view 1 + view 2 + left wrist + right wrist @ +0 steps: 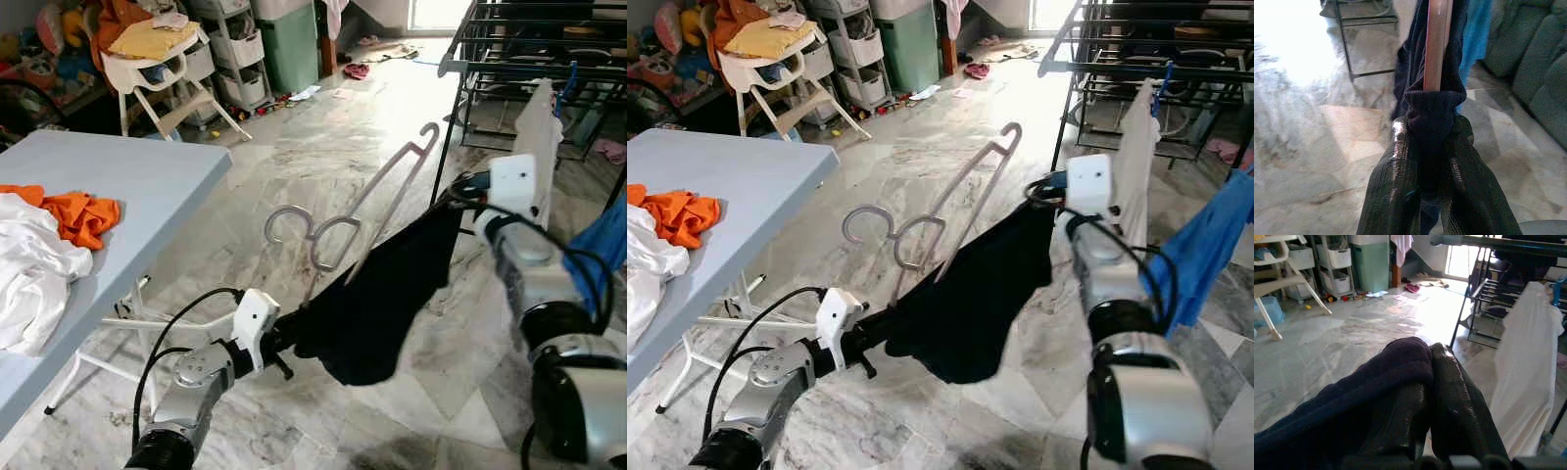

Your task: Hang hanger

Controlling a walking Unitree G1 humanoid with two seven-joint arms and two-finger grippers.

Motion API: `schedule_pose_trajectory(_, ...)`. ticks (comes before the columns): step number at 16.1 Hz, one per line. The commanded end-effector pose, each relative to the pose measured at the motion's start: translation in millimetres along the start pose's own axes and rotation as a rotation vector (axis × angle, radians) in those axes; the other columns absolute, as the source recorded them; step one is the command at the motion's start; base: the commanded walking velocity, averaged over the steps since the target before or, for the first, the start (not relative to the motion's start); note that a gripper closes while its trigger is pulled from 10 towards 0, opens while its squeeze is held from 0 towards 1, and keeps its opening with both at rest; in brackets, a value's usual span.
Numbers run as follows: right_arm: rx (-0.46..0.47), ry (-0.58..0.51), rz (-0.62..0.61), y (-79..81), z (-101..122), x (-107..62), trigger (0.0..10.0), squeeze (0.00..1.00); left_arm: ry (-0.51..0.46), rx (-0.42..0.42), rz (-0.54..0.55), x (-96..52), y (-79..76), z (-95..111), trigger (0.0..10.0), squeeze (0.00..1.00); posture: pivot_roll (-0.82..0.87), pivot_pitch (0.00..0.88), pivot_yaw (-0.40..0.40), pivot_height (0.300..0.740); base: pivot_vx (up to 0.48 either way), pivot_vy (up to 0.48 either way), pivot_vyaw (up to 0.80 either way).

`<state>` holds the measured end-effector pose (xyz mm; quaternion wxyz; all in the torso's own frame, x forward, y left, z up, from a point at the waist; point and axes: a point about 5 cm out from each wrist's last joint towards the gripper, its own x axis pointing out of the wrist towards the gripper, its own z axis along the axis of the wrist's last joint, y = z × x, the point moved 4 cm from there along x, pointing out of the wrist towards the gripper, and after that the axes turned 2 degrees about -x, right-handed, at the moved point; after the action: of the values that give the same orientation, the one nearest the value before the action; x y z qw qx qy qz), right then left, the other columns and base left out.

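both pincers, left (290, 336) and right (453, 196), seem clamped on the dark garment (377, 299) draped over a hanger (338, 220).

A grey table (147, 176) stands on the robot's left, with an orange cloth (78, 213) and a white garment (29, 274) lying on it, side by side. Beyond it — a white high chair (162, 73) piled with yellow fabric. A black drying rack (519, 59) stands at the right, a white cloth (1136, 147) and a blue cloth (1205, 245) hanging by it — marble floor (294, 166) throughout.
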<state>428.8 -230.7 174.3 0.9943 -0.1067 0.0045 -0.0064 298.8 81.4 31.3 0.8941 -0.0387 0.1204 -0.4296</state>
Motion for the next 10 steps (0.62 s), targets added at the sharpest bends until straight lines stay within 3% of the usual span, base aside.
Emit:
schedule_pose_trajectory(1, 0.056, -0.115, -0.099, -34.8, 45, 5.5, 10.0, 0.00, 0.098, -0.056, 0.020, -20.4, 6.0, -26, 10.0, 0.00, -0.21, 0.000, 0.151, 0.740, 0.000, 0.000, 0.00)
schedule_pose_trajectory(4, 0.068, -0.103, -0.085, -39.1, 52, 8.4, 10.0, 0.00, 0.093, -0.049, -0.041, -22.7, -1.1, -27, 10.0, 0.00, -0.21, 0.000, 0.152, 0.740, 0.000, 0.000, 0.00)
schedule_pose_trajectory(6, 0.073, -0.047, -0.044, -31.8, 46, 11.3, 10.0, 0.00, 0.038, -0.067, -0.061, -21.4, -3.3, -17, 10.0, 0.00, -0.21, 0.000, 0.150, 0.740, 0.000, 0.000, 0.00)
schedule_pose_trajectory(10, 0.133, -0.116, -0.093, -34.9, 60, 12.6, 10.0, 0.00, 0.093, -0.079, -0.154, -26.2, -12.9, -28, 10.0, 0.00, -0.21, 0.000, 0.147, 0.740, 0.000, 0.000, 0.00)
